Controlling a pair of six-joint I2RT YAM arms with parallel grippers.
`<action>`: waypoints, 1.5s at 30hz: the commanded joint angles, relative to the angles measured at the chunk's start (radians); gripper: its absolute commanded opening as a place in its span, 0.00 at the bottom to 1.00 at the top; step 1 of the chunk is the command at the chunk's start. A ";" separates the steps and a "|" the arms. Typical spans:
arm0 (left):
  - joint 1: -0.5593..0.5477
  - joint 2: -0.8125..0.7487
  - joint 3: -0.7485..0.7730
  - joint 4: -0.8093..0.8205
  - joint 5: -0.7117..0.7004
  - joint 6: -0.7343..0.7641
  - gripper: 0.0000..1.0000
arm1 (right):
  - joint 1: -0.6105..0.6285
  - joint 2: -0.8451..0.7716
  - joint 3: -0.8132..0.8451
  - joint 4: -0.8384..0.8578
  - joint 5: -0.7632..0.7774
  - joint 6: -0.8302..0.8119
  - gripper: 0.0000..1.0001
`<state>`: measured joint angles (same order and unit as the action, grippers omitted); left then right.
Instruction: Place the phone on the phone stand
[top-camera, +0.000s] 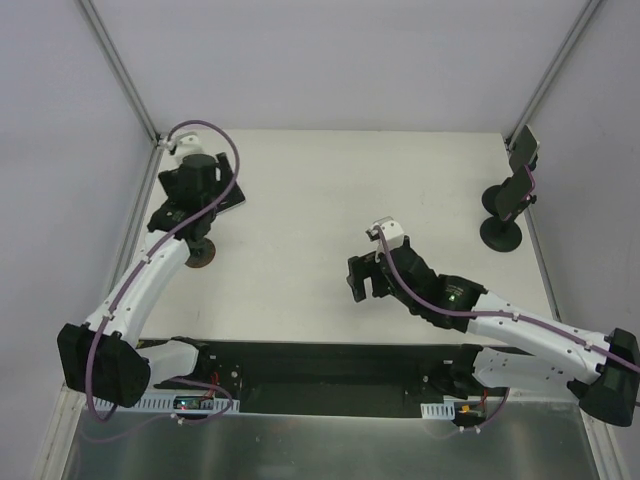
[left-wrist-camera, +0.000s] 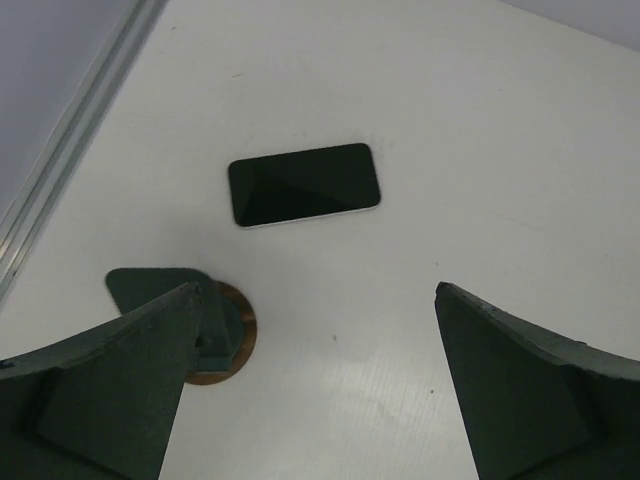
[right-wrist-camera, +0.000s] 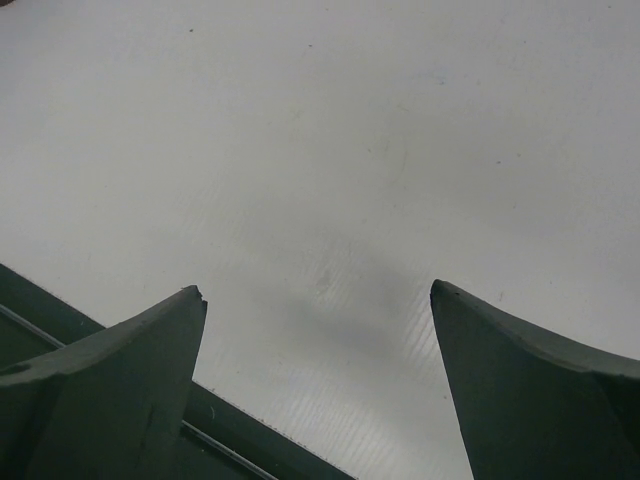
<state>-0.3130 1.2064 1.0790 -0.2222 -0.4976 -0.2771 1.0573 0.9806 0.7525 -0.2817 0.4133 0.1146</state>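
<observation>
The phone (left-wrist-camera: 303, 185) lies flat on the white table, black and glossy. It rests ahead of my left gripper (left-wrist-camera: 315, 290), which is open with nothing between its fingers. From above, the left gripper (top-camera: 188, 222) hangs over the far left of the table, and only the phone's edge (top-camera: 236, 196) shows beside it. The phone stand (top-camera: 510, 195) is upright at the left near the phone, a brown disc base with a dark green piece on top. My right gripper (top-camera: 368, 283) hovers open near the middle front, and its wrist view (right-wrist-camera: 316, 288) holds only bare table.
The phone stand's round brown disc (left-wrist-camera: 232, 335) with a dark green piece on it lies close to my left finger, and it shows from above (top-camera: 200, 256) too. Metal frame rails (top-camera: 120, 70) and pale walls border the table. The dark front strip (right-wrist-camera: 260, 440) lies under the right gripper.
</observation>
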 joint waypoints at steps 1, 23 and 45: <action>0.191 -0.102 -0.002 -0.212 0.028 -0.240 0.99 | 0.000 -0.062 0.008 0.027 -0.094 -0.056 0.96; 0.307 0.081 -0.155 -0.025 0.106 0.187 0.99 | -0.005 -0.349 -0.131 -0.001 -0.145 -0.036 0.96; 0.333 0.101 -0.180 -0.025 0.182 0.199 0.26 | -0.005 -0.238 -0.093 0.010 -0.151 0.003 0.96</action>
<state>0.0147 1.3636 0.8982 -0.2237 -0.3401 -0.0891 1.0542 0.7353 0.6224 -0.2852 0.2539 0.1040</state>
